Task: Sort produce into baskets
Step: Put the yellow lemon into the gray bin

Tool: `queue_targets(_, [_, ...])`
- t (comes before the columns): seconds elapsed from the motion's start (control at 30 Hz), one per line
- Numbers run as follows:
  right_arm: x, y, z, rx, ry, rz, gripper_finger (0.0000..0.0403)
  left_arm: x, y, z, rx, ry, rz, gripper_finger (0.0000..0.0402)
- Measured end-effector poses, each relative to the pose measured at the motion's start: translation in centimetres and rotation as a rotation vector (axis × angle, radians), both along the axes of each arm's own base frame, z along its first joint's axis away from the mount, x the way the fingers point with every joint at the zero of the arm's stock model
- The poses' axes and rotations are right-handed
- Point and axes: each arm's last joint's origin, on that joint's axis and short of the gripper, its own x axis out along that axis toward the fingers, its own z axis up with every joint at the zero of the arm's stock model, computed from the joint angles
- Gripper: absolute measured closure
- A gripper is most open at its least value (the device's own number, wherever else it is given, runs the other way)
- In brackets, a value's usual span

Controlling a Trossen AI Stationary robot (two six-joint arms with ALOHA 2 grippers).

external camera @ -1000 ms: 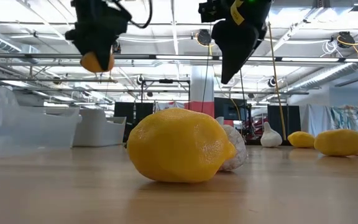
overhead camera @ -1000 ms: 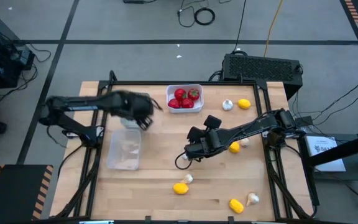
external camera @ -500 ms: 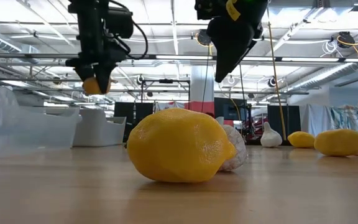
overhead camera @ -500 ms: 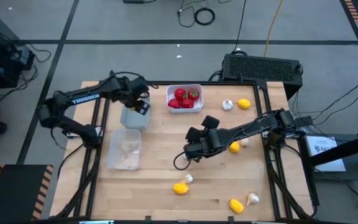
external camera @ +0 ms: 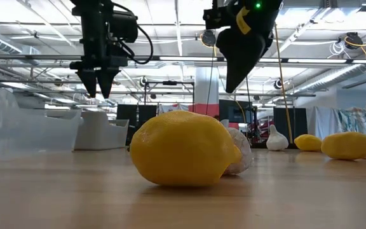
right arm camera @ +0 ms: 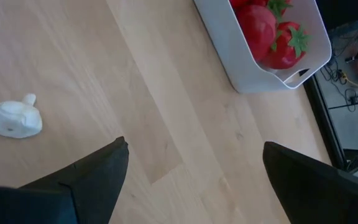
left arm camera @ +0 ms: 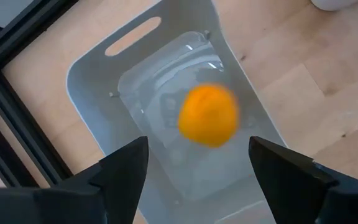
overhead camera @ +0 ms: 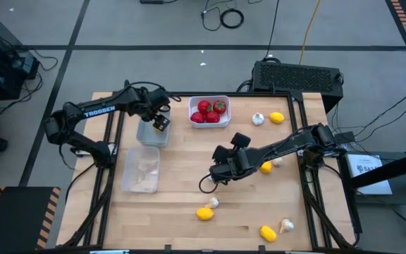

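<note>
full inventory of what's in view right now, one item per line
white basket: one, back centre of the table
red fruits: about four, green tops, in the white basket
grey basket: one, back left
orange fruit: one, blurred, over or in the grey basket
clear basket: one, in front of the grey basket, whitish contents
lemons: four, yellow, loose on the right half and front
garlic bulbs: at least four, whitish, loose, mostly beside lemons
black box: one, grille top, behind the table
left gripper: fingers open, above the grey basket
right gripper: fingers open, above mid-table
</note>
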Motion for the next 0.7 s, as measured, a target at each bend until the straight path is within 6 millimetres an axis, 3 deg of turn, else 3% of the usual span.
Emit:
queue_targets(0.2, [0.0, 0.0, 0.0, 0.0, 0.001, 0.0, 0.0044, 0.2, -0.6, 0.0, -0.017, 0.003, -0.042, 0.0114])
queue_targets(0.4, [0.0, 0.0, 0.0, -0.001, 0.005, 0.004, 0.0044, 1.7, -3.3, 0.7, -0.106, -0.091, -0.178, 0.0114])
queue_targets(0.57, [-0.1, 0.0, 0.0, 0.013, 0.02, 0.007, 0.0044, 3.5, -8.0, 2.9, -0.14, -0.313, -0.371, 0.0114])
queue_targets(0.7, [-0.5, 0.3, -0.1, 0.018, 0.043, 0.003, 0.0044, 4.6, -14.3, 4.3, -0.164, -0.489, -0.571, 0.0114])
